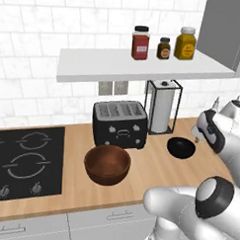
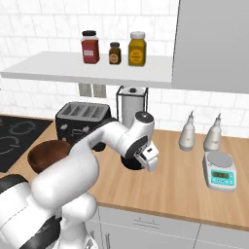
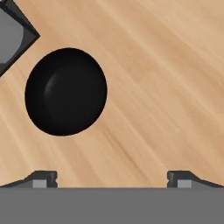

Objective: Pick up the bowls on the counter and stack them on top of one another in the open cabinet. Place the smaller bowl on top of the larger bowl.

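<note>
Across the lower half of the left base view: counter, bare wood. At frame centre, sitting on it: brown bowl, deep, stiff, probably the heavier one; best pinched at the rim wall. Right of centre, near the towel holder: black bowl, shallow, glossy, likely slippery; thin rim the only hold. At hand view bottom: gripper, spread wide, empty, hovering beside the black bowl.

Two base views forward-down from behind onto one shared counter (opposite sides), hand view close, straight down.
</note>
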Robot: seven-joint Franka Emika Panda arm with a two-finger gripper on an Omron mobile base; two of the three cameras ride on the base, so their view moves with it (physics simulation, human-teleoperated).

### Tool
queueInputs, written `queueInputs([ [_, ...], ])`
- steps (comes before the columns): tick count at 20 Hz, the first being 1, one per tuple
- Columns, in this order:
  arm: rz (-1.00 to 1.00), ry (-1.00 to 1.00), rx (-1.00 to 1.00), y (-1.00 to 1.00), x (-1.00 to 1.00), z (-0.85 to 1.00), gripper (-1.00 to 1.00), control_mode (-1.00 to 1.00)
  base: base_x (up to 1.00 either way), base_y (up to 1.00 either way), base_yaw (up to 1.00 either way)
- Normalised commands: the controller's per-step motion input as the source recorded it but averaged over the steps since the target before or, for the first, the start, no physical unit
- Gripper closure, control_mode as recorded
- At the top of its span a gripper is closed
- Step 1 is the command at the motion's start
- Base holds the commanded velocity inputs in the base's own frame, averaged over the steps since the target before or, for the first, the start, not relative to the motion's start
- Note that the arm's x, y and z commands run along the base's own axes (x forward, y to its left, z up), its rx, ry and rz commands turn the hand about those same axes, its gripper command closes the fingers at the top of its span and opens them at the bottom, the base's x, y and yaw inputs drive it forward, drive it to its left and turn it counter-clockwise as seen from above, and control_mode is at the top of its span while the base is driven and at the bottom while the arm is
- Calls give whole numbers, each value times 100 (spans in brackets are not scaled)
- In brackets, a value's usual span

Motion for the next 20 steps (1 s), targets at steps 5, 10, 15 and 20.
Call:
queueInputs([
  [5,0,1,1,0,44,-22,-100,-100,0,0,0],
  [10,0,0,3,-14,40,-14,-100,-100,0,0,0],
  [15,0,0,4,-24,31,-15,-100,-100,0,0,0],
  [20,0,0,2,-14,22,-27,-100,-100,0,0,0],
])
